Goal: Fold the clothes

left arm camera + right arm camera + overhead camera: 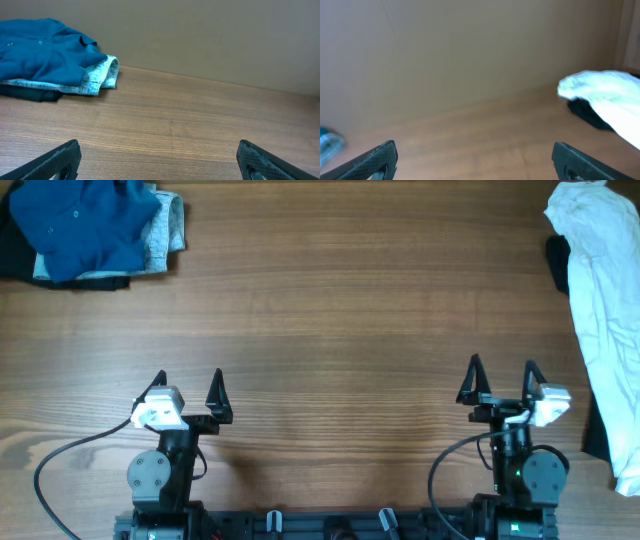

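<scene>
A crumpled white T-shirt [605, 310] lies along the table's right edge, over a black garment [557, 262]; it also shows blurred in the right wrist view [600, 92]. A blue garment [85, 225] lies on grey [168, 230] and black clothes at the far left corner, and shows in the left wrist view [42, 52]. My left gripper [188, 390] is open and empty near the front left edge. My right gripper [502, 378] is open and empty near the front right, left of the white shirt. No lettering shows on the shirt.
The wooden table [330, 330] stretches between the two clothing piles. A plain brown wall stands behind its far edge [210, 40]. Black cables loop beside both arm bases at the front edge.
</scene>
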Tool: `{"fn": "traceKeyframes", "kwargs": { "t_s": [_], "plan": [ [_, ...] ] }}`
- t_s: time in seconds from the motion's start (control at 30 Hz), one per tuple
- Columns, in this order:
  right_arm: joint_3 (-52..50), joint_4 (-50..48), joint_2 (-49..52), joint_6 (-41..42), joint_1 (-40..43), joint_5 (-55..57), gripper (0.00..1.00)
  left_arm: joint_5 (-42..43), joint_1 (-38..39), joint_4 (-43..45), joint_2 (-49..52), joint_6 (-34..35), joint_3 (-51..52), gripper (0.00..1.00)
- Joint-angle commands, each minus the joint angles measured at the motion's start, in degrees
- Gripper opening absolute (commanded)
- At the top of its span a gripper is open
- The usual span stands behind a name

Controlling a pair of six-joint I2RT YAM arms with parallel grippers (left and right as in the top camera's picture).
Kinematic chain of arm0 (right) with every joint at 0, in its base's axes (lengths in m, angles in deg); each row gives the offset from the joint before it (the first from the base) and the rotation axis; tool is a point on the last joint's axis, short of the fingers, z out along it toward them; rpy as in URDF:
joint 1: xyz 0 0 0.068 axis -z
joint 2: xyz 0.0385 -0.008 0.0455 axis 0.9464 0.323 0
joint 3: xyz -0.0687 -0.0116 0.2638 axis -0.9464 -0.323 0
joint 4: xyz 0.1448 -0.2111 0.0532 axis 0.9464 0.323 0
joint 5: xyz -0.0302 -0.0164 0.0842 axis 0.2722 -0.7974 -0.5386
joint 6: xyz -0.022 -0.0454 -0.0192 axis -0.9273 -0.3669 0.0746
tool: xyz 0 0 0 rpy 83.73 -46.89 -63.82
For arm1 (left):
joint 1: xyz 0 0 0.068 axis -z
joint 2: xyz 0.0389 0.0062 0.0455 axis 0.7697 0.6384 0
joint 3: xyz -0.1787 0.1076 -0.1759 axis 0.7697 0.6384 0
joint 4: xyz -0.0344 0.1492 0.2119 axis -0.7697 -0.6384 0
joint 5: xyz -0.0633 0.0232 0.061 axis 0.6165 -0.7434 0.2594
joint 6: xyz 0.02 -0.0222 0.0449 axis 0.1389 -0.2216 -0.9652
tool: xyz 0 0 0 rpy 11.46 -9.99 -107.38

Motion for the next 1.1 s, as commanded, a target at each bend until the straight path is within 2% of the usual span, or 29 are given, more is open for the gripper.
{"fn": "traceKeyframes", "kwargs": {
  "t_s": [0.0,0.13,0.37,0.57,0.7,0.87,0.97,1.07],
  "plan": [
    [0.0,-6.2,0.1,9.4,0.3,0.7,1.0,0.7,0.3,-0.1,-0.2,-1.3,0.3,1.0],
    [0.0,-15.6,0.1,10.2,0.3,0.5,1.0,0.7,0.3,-0.1,-0.2,-1.3,0.3,1.0],
    [1.0,-19.6,0.1,8.7,0.3,-1.0,1.0,0.7,0.3,-0.1,-0.2,-1.3,0.3,1.0],
    [7.2,-21.1,4.2,-7.7,0.3,-0.6,1.0,0.7,0.3,-0.1,-0.2,-1.3,0.3,1.0],
    [16.4,-20.9,15.5,-16.2,0.3,0.2,1.0,0.7,0.3,-0.1,-0.2,-1.3,0.3,1.0],
    [29.3,-19.3,34.7,-20.0,0.3,1.7,1.0,0.7,0.3,-0.1,-0.2,-1.3,0.3,1.0],
    [39.4,-13.5,47.3,-21.7,0.3,1.9,1.0,0.7,0.3,-0.1,-0.2,-1.3,0.3,1.0],
    [52.4,-3.5,60.8,-25.0,1.1,1.9,1.0,0.7,0.3,-0.1,-0.2,-1.3,0.3,1.0]
  ]
}}
